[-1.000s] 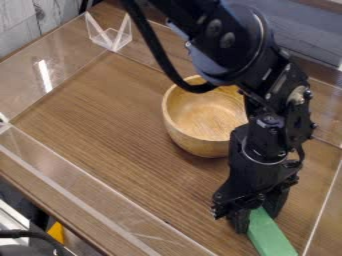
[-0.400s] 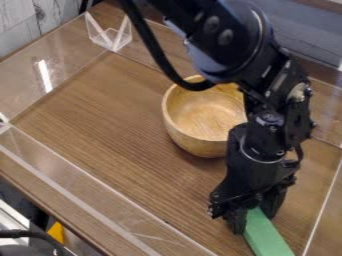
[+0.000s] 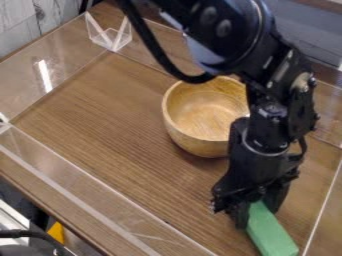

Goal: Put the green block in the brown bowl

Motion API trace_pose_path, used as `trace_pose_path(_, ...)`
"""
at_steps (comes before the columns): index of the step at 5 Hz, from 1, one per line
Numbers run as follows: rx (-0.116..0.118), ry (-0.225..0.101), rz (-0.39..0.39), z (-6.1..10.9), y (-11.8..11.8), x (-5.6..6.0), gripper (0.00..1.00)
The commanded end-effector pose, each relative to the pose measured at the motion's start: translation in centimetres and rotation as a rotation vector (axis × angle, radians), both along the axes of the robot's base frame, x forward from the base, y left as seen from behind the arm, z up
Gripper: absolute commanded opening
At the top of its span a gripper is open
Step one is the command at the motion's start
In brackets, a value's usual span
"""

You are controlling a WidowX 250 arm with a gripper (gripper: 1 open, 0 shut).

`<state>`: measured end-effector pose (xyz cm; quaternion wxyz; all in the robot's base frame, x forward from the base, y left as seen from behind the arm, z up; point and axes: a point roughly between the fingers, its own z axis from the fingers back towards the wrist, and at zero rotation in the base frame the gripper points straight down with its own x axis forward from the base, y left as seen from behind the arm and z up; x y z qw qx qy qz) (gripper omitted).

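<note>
My gripper point(image 3: 250, 208) is closed on the green block point(image 3: 275, 236), and since a second ago the block's near end has tilted up a little from the table point(image 3: 107, 140), so the lift is beginning. The brown bowl point(image 3: 205, 118) waits empty at 11 o'clock, near. The table edge is close at 5 o'clock; toward the bowl the way is open.
</note>
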<state>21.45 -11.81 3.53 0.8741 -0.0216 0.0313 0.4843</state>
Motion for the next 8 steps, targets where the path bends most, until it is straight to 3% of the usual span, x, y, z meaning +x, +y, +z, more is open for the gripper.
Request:
trace_pose_path(1,-0.027,-0.054,0.013,1.9,-0.2,1.0,0.0)
trace_pose_path(8,-0.037,-0.055,0.037,4.0,0.0,1.5,0.0)
